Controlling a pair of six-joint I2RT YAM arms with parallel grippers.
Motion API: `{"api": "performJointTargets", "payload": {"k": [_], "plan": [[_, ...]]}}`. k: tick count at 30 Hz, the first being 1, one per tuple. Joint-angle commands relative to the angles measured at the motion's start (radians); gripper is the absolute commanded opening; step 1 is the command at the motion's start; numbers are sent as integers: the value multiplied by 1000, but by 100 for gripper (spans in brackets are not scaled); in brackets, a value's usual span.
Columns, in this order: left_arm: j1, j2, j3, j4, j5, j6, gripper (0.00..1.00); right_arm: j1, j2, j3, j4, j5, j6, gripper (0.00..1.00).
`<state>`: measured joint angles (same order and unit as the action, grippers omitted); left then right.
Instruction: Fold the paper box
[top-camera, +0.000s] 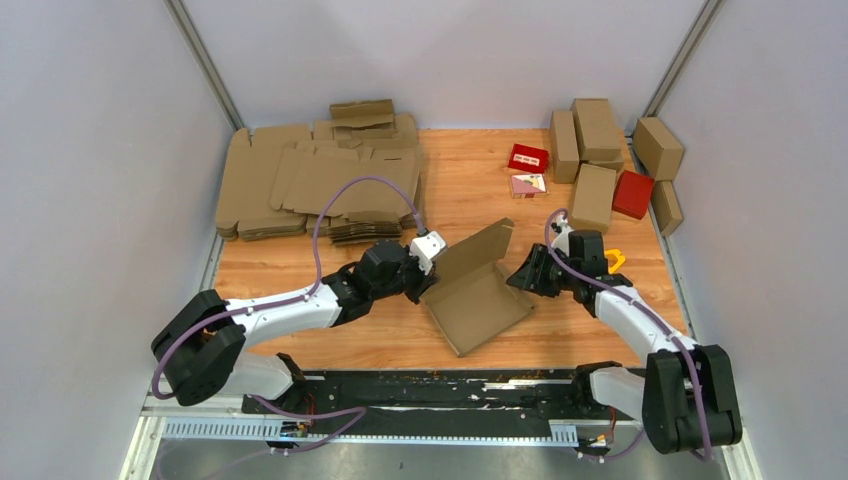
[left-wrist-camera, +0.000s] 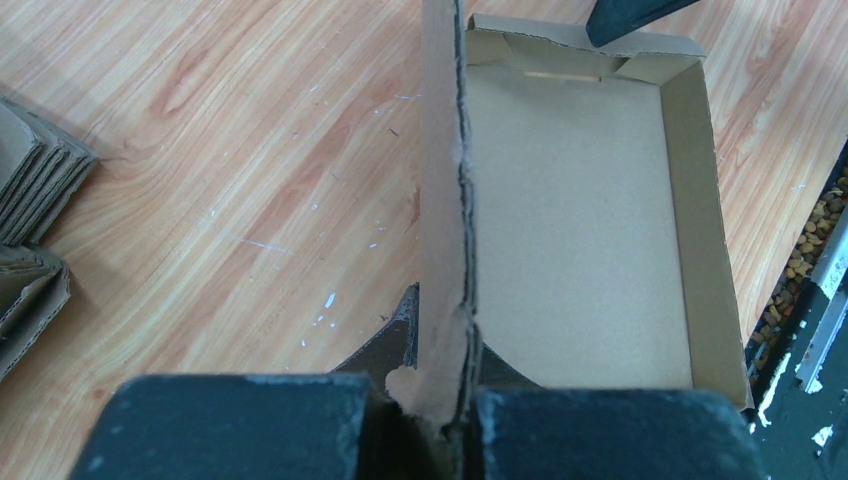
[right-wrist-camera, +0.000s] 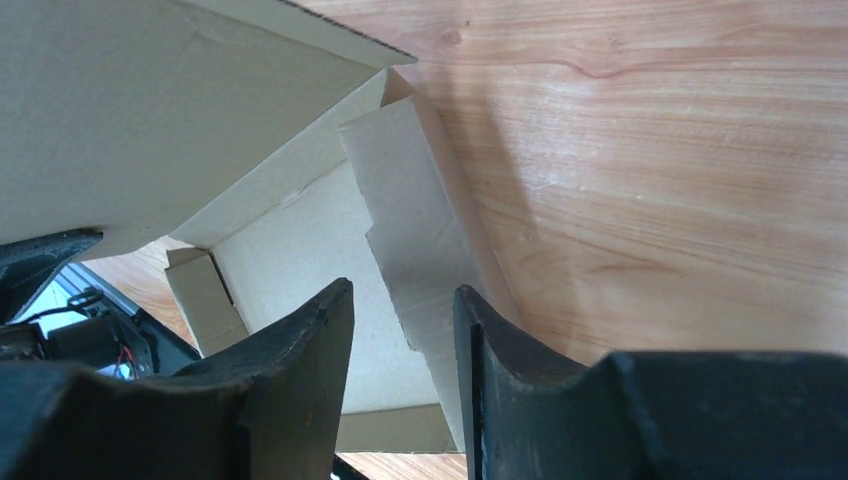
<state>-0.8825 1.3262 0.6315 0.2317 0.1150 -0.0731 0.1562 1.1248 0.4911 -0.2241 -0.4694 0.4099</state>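
- I saw the paper box (top-camera: 480, 305) near the middle of the wooden table (top-camera: 465, 190): a shallow brown tray with its lid (top-camera: 478, 252) raised at a slant.
- My left gripper (top-camera: 438, 264) was pinched tight on the left end of the lid. In the left wrist view, the card stood on edge between its fingers (left-wrist-camera: 600, 430).
- My right gripper (top-camera: 521, 276) sat at the box's right side with its jaws partly spread. A side flap (right-wrist-camera: 410, 230) lay just beyond the tips, and I could not tell whether they touched it.
- Flat brown blanks (top-camera: 320, 180) lay stacked at the far left. Finished brown boxes (top-camera: 595, 130) and a red box (top-camera: 633, 192) stood at the far right.
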Motion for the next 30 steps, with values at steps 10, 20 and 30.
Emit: {"api": "performJointTargets", "payload": {"k": [10, 20, 30], "plan": [[-4, -13, 36, 9, 16, -8, 3, -49, 75, 23, 48, 6, 1, 15], [-4, -15, 36, 12, 26, -10, 3, -1, 81, 51, -7, 101, -85, 26], [-3, -20, 36, 9, 26, -10, 3, 13, 26, 128, -108, 222, -100, 47]]}}
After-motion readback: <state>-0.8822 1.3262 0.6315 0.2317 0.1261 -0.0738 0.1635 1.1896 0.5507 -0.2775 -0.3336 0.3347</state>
